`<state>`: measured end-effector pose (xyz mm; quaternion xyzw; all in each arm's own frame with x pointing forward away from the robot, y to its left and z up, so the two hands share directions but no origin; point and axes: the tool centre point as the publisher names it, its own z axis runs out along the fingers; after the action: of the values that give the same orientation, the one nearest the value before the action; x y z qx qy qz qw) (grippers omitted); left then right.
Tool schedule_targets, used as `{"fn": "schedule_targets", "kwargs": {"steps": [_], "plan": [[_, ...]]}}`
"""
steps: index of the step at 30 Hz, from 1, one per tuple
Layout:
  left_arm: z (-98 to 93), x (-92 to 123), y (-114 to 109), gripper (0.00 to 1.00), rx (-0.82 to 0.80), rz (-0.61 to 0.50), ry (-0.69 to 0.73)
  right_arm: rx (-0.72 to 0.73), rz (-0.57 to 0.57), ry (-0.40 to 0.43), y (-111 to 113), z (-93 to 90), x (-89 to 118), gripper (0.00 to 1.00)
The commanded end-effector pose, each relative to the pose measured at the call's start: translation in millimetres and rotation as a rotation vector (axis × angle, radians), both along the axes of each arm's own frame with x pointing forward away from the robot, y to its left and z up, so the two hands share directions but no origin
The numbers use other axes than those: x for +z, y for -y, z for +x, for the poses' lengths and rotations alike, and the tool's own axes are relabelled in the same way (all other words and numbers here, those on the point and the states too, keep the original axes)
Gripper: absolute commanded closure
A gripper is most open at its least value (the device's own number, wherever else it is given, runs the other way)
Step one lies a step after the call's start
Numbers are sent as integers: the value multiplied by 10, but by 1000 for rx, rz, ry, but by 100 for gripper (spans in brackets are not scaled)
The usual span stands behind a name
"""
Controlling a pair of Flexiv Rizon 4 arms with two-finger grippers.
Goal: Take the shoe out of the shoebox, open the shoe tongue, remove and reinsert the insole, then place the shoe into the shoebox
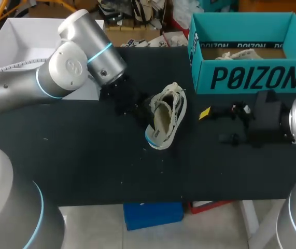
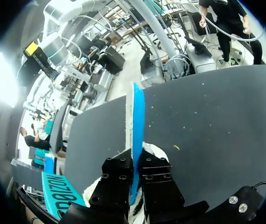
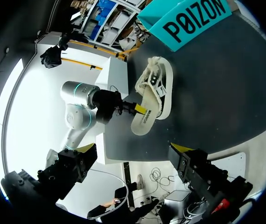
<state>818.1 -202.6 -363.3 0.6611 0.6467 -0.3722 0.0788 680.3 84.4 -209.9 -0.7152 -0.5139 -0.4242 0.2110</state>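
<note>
A cream mesh shoe (image 1: 169, 111) lies on its side mid-table, opening toward my left gripper (image 1: 141, 108). Its insole (image 1: 157, 127), cream on top and blue underneath, sticks partly out at the heel end. In the left wrist view my left gripper (image 2: 135, 164) is shut on the thin insole (image 2: 135, 116), which stands on edge ahead of the fingers, with the shoe (image 2: 158, 151) just beneath. The right wrist view shows the shoe (image 3: 158, 88), the insole (image 3: 143, 123) and the left gripper (image 3: 135, 108) on it. My right gripper (image 1: 216, 125) (image 3: 132, 156) stands open, right of the shoe and apart from it.
The teal shoebox (image 1: 251, 78) (image 3: 193, 21) stands open at the back right with something pale (image 1: 241, 53) inside. A white box lid (image 1: 28, 46) sits at the back left behind my left arm. Dark tabletop (image 1: 96, 166) stretches along the front.
</note>
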Motion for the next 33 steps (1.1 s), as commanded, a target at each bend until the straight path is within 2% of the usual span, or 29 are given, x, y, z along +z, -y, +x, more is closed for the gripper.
{"fn": "schedule_targets", "kwargs": {"steps": [1,17,33], "plan": [[35,-50,28,100,12,-14,12,1,1,1,17,-18,10,0],[247,-35,225,100,30,-31,72,1,1,1,17,-18,10,0],[457,-184,282,100,76,-3,130,1,1,1,17,-18,10,0]]}}
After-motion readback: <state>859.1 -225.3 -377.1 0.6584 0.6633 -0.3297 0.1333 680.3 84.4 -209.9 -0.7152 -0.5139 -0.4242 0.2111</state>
